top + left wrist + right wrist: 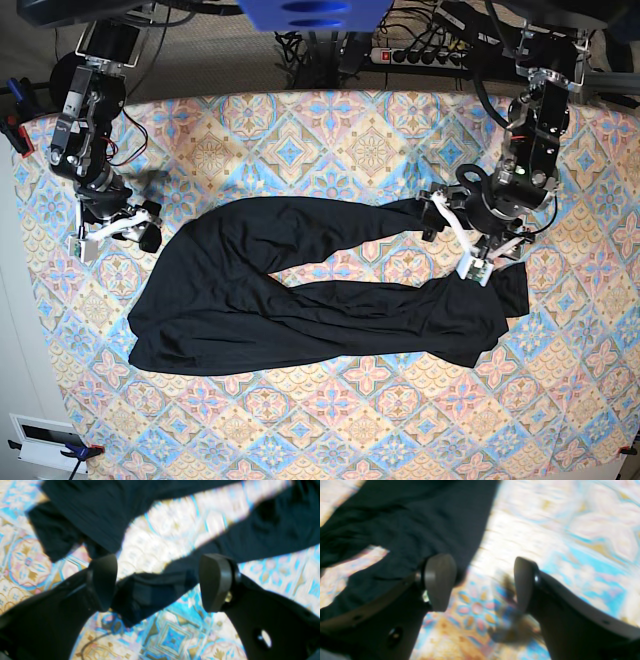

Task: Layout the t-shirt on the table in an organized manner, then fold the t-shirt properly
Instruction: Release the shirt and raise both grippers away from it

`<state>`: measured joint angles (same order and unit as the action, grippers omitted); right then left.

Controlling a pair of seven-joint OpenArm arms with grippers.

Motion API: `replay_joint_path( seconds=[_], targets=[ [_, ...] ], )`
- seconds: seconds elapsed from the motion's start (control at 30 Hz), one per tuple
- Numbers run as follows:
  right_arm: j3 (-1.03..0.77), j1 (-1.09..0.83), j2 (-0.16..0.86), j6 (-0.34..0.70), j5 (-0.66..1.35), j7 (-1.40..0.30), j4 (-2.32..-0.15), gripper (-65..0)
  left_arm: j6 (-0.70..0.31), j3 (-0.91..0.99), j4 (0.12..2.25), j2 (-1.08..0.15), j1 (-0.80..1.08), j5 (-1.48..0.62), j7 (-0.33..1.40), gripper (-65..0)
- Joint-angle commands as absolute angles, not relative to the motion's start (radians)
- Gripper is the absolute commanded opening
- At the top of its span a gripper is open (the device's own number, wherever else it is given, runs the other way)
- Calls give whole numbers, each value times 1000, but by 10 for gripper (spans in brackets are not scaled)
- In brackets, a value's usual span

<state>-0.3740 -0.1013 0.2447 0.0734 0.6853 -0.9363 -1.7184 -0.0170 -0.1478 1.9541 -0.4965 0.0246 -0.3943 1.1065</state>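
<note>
Spread wide under both arms: the table (330,120), covered in pastel diamond tiles. Lying flat across its middle: the t-shirt (240,300), black, crumpled, stretched between the two grippers with its bulk nearer the right one and one long strip (350,225) reaching toward the left one. Above the far end of the shirt: the left gripper (158,582), jaws spread wide, nothing pinched between them; directly below the gap, a dark fold of cloth (147,592), blurred. Just off the shirt's other edge: the right gripper (482,582), also wide open and empty, bare tiles under the gap, black cloth (420,525) behind and beside one finger (440,580). Both wrist views smeared.
</note>
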Motion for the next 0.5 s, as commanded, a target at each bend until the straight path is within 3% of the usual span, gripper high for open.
replay_joint_path(
  seconds=[0.0, 0.13, 0.47],
  targets=[
    [-378, -93, 254, 77, 697, -934, -1730, -268, -16, -163, 1972, -516, 10, -398, 1086, -158],
    [-374, -91, 199, 77, 697, -944, -1655, -268, -15, -263, 1974, -562, 10, -398, 1084, -158],
    [-371, -38, 179, 77, 697, -940, -1408, -268, -15, -479, 1975, -668, 10, -398, 1084, -158]
  ],
)
